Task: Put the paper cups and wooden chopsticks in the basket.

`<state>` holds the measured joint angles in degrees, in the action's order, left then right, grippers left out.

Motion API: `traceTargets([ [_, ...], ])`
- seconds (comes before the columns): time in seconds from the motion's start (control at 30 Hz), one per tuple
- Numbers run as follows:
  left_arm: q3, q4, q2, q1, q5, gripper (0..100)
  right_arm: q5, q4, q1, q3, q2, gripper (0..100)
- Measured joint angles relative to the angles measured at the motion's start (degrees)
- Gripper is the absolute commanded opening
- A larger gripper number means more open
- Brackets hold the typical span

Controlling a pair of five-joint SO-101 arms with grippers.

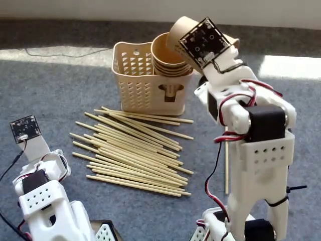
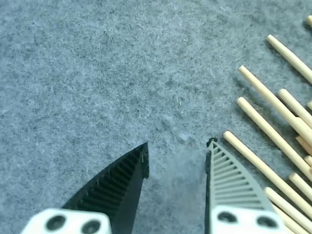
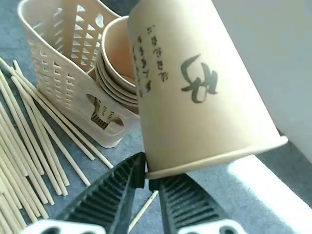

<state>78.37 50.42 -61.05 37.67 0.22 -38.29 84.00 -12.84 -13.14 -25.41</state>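
A cream plastic basket stands on the grey carpet and holds a stack of nested paper cups at its right end. My right gripper is shut on the rim of one more paper cup, held tilted above and beside that stack. Several wooden chopsticks lie in a loose pile in front of the basket. My left gripper hangs open over bare carpet, just left of the pile, with nothing between its fingers.
One stray chopstick lies alone beside the right arm's base. A thin cable runs over the carpet at the far left. A pale wall borders the carpet at the back.
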Motion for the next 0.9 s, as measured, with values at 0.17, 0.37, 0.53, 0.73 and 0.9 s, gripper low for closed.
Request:
traceTargets([
  [0.17,0.0,0.0,0.0,0.0,0.0,20,-6.07,0.0,0.09,-1.32,2.64,0.6],
  [0.37,0.0,0.0,0.0,0.0,0.0,20,-9.23,0.0,0.09,-1.32,5.19,0.6],
  [0.53,0.0,0.0,0.0,0.0,0.0,20,-9.23,0.0,0.09,-1.32,5.89,4.6],
  [0.73,0.0,0.0,0.0,0.0,0.0,20,-9.23,0.0,0.26,-1.32,5.89,14.9],
  [0.9,0.0,0.0,0.0,0.0,0.0,20,-4.75,-1.32,0.35,-5.01,6.24,15.2],
])
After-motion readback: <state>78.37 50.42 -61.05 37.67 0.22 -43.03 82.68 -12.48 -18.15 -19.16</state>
